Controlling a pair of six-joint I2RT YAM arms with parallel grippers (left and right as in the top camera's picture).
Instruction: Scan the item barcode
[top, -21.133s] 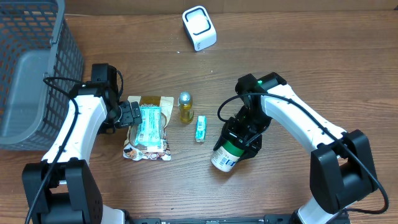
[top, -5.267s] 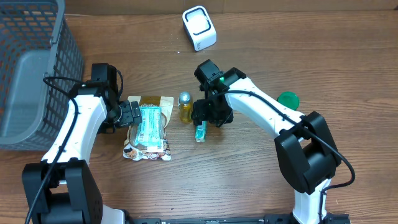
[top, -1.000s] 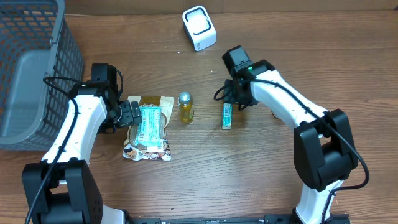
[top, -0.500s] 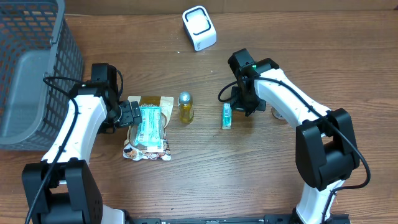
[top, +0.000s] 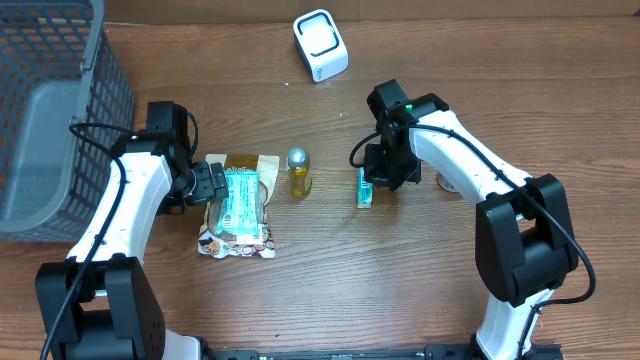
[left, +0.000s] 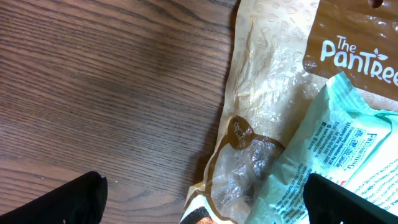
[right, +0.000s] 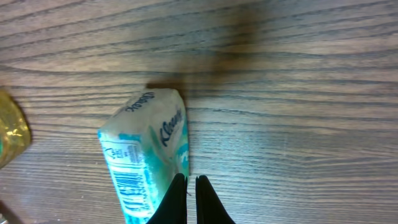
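A small teal-and-white Kleenex tissue pack (top: 365, 187) lies flat on the wooden table right of centre, its barcode (right: 127, 183) facing up in the right wrist view. My right gripper (top: 384, 172) is down at the pack's right edge and shut. In the right wrist view the black fingertips (right: 191, 186) press together against the pack (right: 140, 149) side, and I see nothing held between them. The white barcode scanner (top: 320, 45) stands at the back centre. My left gripper (top: 212, 185) stands open over a brown snack bag (top: 240, 235) with a teal packet (top: 240, 198) lying on it.
A small amber bottle with a silver cap (top: 298, 173) stands between the bag and the tissue pack. A grey mesh basket (top: 50, 110) fills the back left corner. In the left wrist view the brown bag (left: 273, 93) and teal packet (left: 348, 155) lie between the spread fingers.
My right gripper has dropped from over the green-and-white can to the tissue pack's right edge and gone from partly open to shut. The pack has moved back and to the right; the left arm has not moved.
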